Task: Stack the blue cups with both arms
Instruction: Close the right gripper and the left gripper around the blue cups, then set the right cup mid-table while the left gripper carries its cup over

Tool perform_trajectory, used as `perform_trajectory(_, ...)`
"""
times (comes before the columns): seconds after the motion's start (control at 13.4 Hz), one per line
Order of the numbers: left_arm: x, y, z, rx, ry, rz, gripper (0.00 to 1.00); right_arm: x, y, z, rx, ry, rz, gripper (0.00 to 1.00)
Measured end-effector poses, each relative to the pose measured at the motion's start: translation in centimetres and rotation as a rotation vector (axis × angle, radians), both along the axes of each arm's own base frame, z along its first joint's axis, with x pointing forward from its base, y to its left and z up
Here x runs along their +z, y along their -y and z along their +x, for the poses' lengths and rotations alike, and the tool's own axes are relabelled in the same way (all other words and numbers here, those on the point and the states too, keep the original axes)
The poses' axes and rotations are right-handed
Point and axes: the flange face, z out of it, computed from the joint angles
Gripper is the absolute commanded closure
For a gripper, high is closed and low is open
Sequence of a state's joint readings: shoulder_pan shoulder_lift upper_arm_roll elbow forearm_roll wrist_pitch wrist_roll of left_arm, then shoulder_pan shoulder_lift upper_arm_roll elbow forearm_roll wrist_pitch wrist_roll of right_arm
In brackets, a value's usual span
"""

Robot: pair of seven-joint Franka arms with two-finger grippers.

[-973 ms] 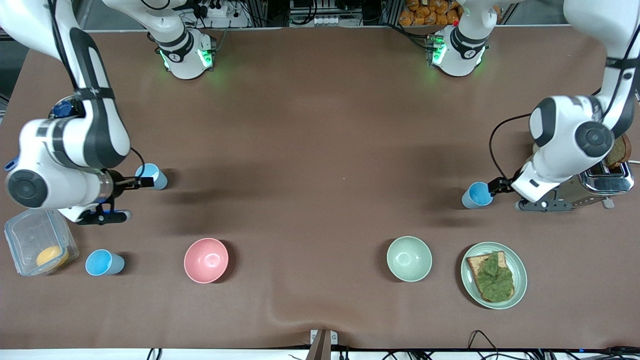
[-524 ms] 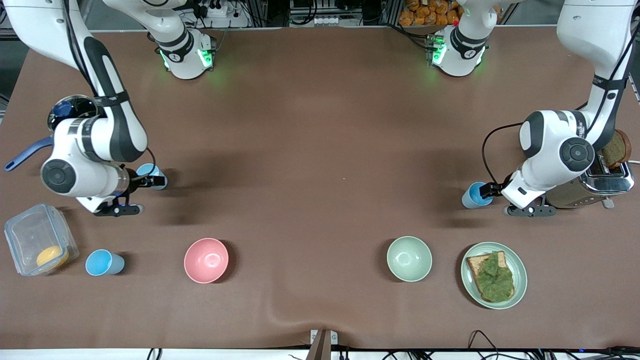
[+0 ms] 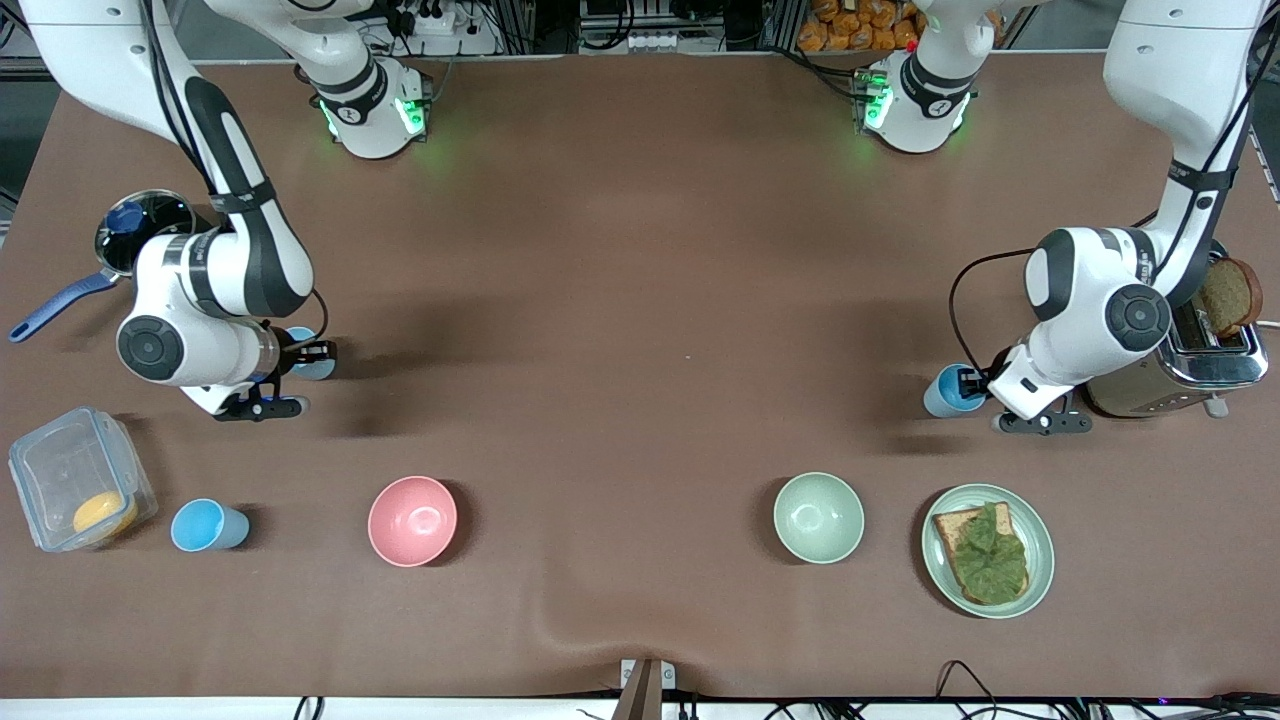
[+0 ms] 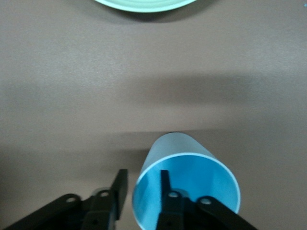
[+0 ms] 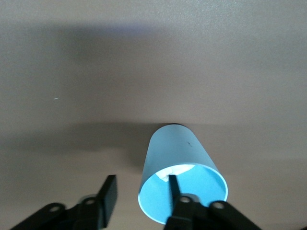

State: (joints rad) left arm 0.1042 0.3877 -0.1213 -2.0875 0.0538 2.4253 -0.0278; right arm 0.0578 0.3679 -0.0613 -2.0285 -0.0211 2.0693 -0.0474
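Straddling the rim of a blue cup (image 3: 944, 391) near the left arm's end of the surface (image 3: 640, 300), the left gripper (image 3: 972, 381) has its jaws open, one finger (image 4: 165, 189) inside the cup and the other outside its wall, not yet pressed together. That cup (image 4: 184, 184) stands upright on the surface, just beside a chrome toaster (image 3: 1200, 355) with a slice of brown bread (image 3: 1228, 296) sticking out of its slot.

The right gripper (image 3: 312, 352) sits the same way at a second blue cup (image 3: 312, 362) toward the right arm's end: jaws open, one finger (image 5: 175, 191) dipped inside the cup (image 5: 180, 179) and the other clear of the outer wall with a gap showing. This cup also stands upright on the surface.

A third blue cup (image 3: 205, 526) stands alone nearer the front camera, between a clear plastic container (image 3: 75, 490) holding something orange and a pink bowl (image 3: 412, 520). Along the same row toward the left arm's end are a pale green bowl (image 3: 818, 517) and a pale green plate (image 3: 1040, 550) carrying a slice of toast (image 3: 985, 552) topped with something green. A steel pan with a blue handle (image 3: 60, 300) lies at the right arm's end, partly hidden by that arm.
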Motion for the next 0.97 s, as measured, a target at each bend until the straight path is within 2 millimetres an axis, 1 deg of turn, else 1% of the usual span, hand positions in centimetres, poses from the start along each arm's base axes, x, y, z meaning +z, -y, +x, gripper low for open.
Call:
perform_trajectory(0.15,0.5,0.4,0.4,-0.006,0.014,-0.003,1.00,0.0,0.0,0.0,0.000,0.002,0.000,1.00)
perform_trajectory(0.22,1.2,1.0,1.0,-0.016,0.036,-0.007,1.00,0.1,0.0,0.1,0.000,0.005,0.000,1.00)
perform_trajectory(0.37,3.9,2.5,2.6,-0.039,0.082,-0.015,1.00,0.3,-0.1,0.4,0.003,0.012,0.000,1.00)
perform_trajectory(0.52,7.0,3.5,3.8,-0.053,0.085,-0.016,1.00,0.9,-1.3,0.8,0.020,0.020,0.001,1.00)
perform_trajectory(0.6,8.7,4.0,4.4,-0.061,0.081,-0.017,1.00,1.5,-2.5,1.1,0.014,0.014,0.005,1.00)
perform_trajectory(0.75,12.0,5.3,5.4,-0.081,0.076,-0.020,1.00,3.6,-5.9,1.9,-0.027,-0.007,0.029,1.00)
perform_trajectory(0.9,14.9,7.0,6.1,-0.105,0.067,-0.026,1.00,5.9,-10.5,2.5,-0.086,-0.009,0.038,1.00)
perform_trajectory(0.97,15.9,7.9,6.2,-0.107,0.062,-0.027,1.00,6.6,-13.1,2.5,-0.119,-0.002,0.038,1.00)
